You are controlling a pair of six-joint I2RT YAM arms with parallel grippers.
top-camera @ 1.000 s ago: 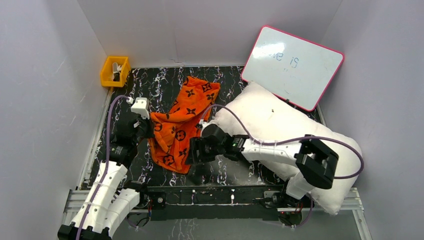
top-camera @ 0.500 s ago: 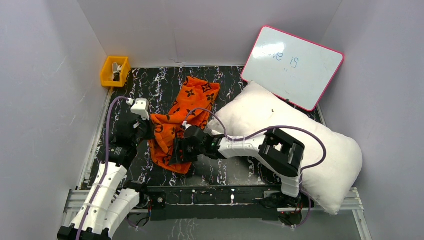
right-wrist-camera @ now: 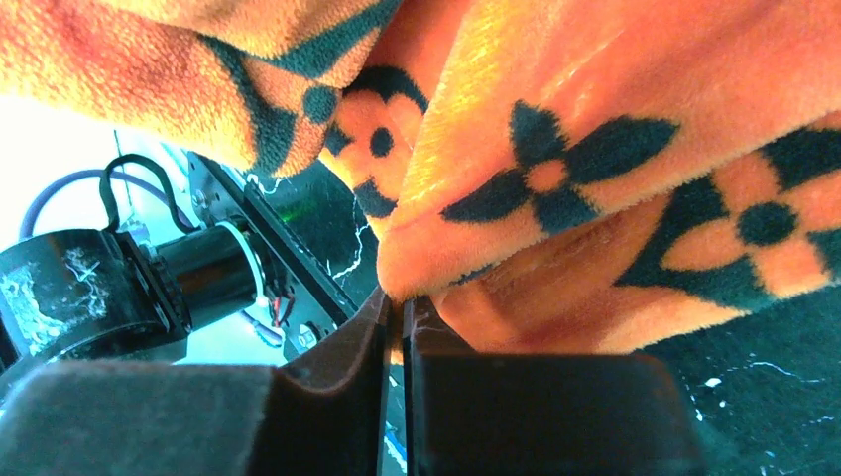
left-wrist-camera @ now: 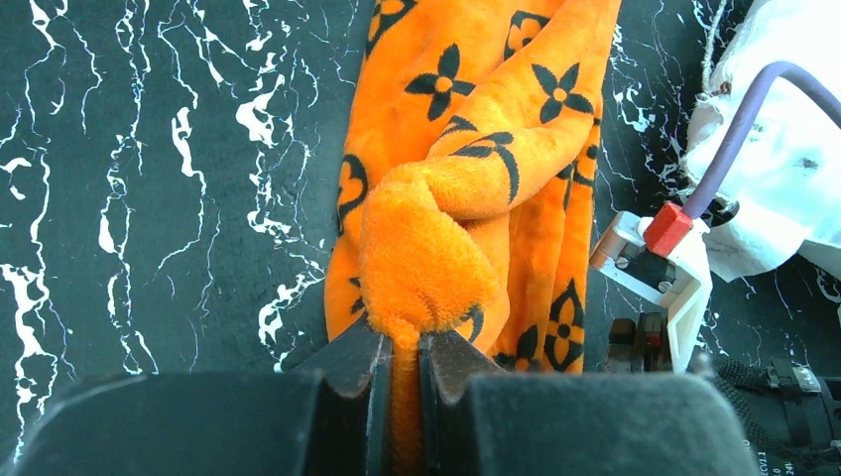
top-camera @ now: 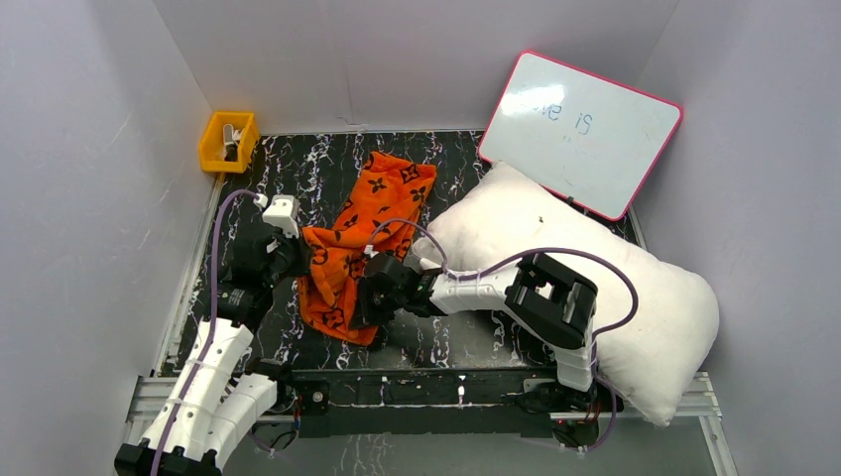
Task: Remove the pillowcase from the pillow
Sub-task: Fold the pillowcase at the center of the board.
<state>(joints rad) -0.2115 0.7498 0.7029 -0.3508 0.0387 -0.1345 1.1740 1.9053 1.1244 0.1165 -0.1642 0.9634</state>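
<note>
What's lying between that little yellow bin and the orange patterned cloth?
Nothing. The top view shows only bare black marbled table between the yellow bin and the far end of the pillowcase.

Likely a robotics lab test cell: plain white panel walls (top-camera: 417, 59) box in a black marbled tabletop (top-camera: 298, 164), with a left arm (top-camera: 213, 367) and right arm (top-camera: 476, 291) bolted to a metal frame (top-camera: 436, 387)

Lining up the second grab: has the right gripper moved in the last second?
Yes. In the overhead view the right gripper has slid left, farther from the whiteboard, onto the near edge of the pillowcase.
</note>
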